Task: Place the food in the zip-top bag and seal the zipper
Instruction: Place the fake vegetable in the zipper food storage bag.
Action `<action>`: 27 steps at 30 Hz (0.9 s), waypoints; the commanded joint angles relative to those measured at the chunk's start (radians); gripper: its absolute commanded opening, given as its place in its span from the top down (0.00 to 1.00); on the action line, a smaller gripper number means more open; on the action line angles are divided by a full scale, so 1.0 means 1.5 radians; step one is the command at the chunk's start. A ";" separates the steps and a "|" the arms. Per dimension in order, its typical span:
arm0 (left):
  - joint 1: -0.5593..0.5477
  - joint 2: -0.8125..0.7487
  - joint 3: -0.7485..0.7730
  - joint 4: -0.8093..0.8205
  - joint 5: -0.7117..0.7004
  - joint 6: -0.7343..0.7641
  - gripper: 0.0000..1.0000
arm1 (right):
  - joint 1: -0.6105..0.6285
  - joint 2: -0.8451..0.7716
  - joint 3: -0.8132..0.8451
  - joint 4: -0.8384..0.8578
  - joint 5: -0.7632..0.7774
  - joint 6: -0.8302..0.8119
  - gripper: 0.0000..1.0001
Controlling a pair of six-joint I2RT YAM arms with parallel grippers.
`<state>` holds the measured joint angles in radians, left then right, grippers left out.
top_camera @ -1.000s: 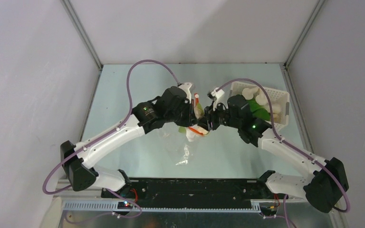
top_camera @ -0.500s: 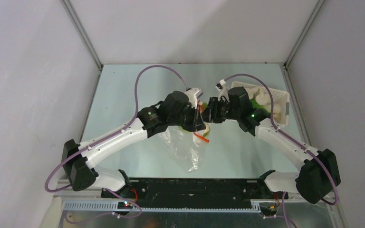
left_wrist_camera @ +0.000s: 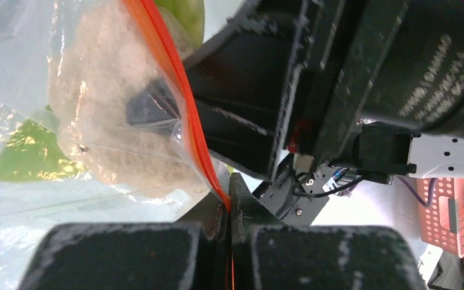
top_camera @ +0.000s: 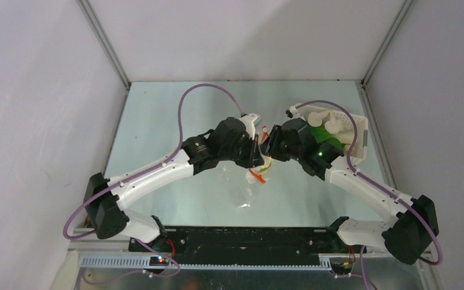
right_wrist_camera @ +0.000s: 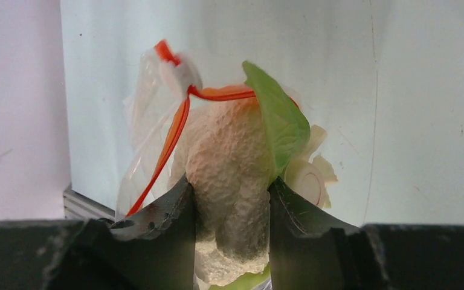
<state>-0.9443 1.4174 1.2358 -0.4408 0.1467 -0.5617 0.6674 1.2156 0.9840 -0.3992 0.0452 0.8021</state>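
My left claw [left_wrist_camera: 229, 208] stays clenched on the zipper [left_wrist_camera: 172, 96], holding the zip-top bag [top_camera: 244, 188] open. My right claw [right_wrist_camera: 229, 188], grasping a cream piece [right_wrist_camera: 226, 151], has just pushed into its mouth. Release should come next.

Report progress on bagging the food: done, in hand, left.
Done: the left gripper is shut on the zipper, holding the zip-top bag up. In hand: the right gripper grips a cream piece with a green leaf at the bag's mouth; whether it is inside cannot be told. Left: more food sits in the white basket, and the zipper is not yet sealed.
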 commanded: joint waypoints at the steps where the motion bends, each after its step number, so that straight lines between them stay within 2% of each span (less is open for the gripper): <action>1: 0.016 -0.010 0.026 0.034 -0.002 -0.029 1.00 | 0.022 -0.039 -0.014 0.032 0.072 -0.067 0.74; 6: 0.030 -0.022 0.024 0.062 0.015 -0.044 1.00 | 0.043 -0.037 -0.064 0.113 -0.028 -0.124 0.58; 12: 0.037 -0.027 0.019 0.067 0.016 -0.052 1.00 | 0.079 -0.032 -0.064 0.131 -0.067 -0.223 0.44; 14: 0.040 -0.029 0.013 0.073 0.020 -0.057 1.00 | 0.091 -0.033 -0.062 0.120 -0.046 -0.236 0.43; 17: 0.042 -0.030 0.006 0.097 0.040 -0.066 1.00 | 0.094 -0.026 -0.043 0.083 0.012 -0.206 0.43; 19: 0.043 -0.028 0.004 0.106 0.053 -0.069 1.00 | 0.095 -0.019 -0.029 0.072 0.035 -0.174 0.39; 20: 0.043 -0.026 0.003 0.107 0.055 -0.069 1.00 | 0.095 -0.019 -0.026 0.070 0.037 -0.148 0.32; 21: 0.043 -0.026 0.003 0.106 0.055 -0.070 1.00 | 0.094 -0.020 -0.022 0.077 0.028 -0.141 0.29; 22: 0.042 -0.026 0.001 0.104 0.053 -0.070 1.00 | 0.095 -0.024 -0.021 0.080 0.020 -0.127 0.21; 27: 0.042 -0.033 -0.015 0.108 0.049 -0.075 1.00 | 0.092 -0.052 -0.017 0.097 -0.022 -0.098 0.14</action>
<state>-0.8745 1.4078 1.2037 -0.4965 0.1875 -0.6331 0.7681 1.1736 0.9115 -0.3077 0.1371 0.5819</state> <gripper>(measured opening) 0.005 0.833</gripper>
